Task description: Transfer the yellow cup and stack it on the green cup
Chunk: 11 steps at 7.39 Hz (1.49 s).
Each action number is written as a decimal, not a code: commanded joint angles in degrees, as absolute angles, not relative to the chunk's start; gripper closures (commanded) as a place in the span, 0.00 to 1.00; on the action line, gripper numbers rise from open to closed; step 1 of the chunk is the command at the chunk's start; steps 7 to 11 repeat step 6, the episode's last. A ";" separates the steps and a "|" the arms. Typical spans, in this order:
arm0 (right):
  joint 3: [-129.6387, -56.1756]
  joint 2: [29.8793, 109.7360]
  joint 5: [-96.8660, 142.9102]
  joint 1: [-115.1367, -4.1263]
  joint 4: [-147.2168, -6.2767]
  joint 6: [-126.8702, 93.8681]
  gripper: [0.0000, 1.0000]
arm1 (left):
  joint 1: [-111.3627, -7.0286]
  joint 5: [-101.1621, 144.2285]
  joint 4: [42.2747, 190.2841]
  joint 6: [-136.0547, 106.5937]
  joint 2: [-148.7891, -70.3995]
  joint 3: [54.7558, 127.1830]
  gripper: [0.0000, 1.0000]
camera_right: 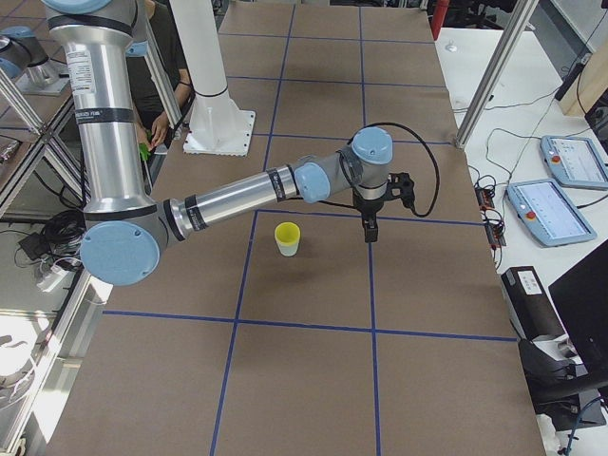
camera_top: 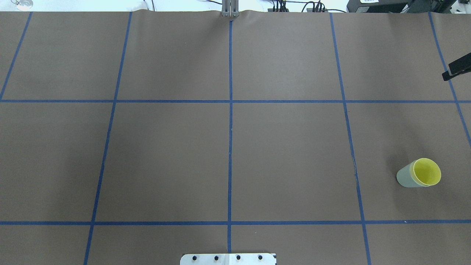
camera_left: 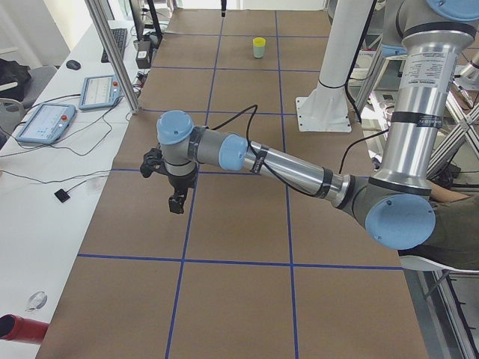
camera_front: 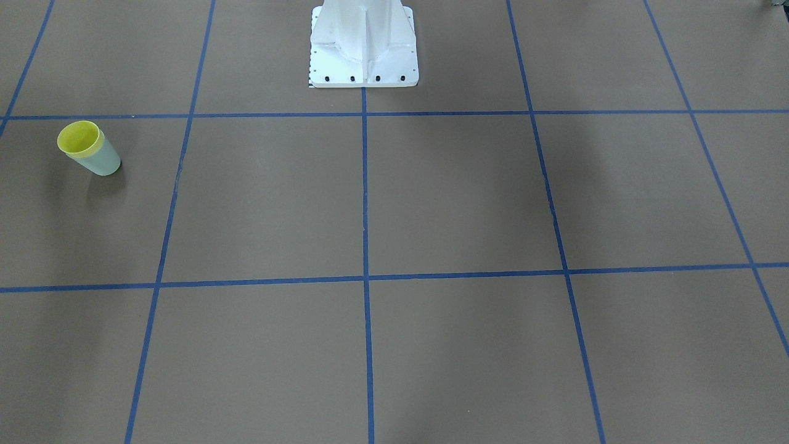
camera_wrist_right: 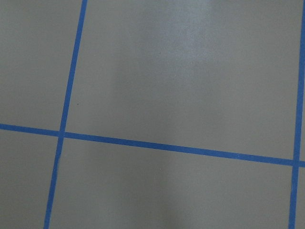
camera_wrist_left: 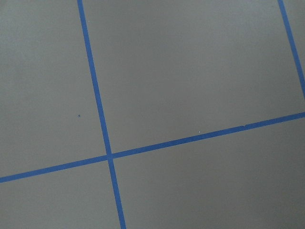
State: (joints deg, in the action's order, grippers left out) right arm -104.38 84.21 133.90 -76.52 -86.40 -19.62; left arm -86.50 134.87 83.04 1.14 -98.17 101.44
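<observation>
Bright yellow is shown by the yellow cup (camera_top: 427,172) at four o'clock in the overhead view, pale mint by the green cup (camera_top: 404,179). The table (camera_top: 287,154) is covered in plain brown, gridded with blue tape lines (camera_top: 230,147). The left arm (camera_left: 292,166) and right arm (camera_right: 233,195) are silver with light-blue caps; the base (camera_front: 363,49) is white.

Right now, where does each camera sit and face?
Front-facing: across the table, facing the robot; only its base shows.
Overhead: above the robot's base, looking forward and down; base edge and right gripper's fingertips only.
Exterior left: table's left end, looking along it; left arm near.
Exterior right: table's right end; right arm near.
Left wrist: down onto the taped table; no body.
Right wrist: the same.
Front-facing and overhead share the yellow cup nested in the green cup.
</observation>
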 commanded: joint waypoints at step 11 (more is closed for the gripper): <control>-103.89 84.29 133.86 -76.46 -85.34 -19.95 0.00 | -86.48 134.91 82.71 1.05 -98.17 103.27 0.00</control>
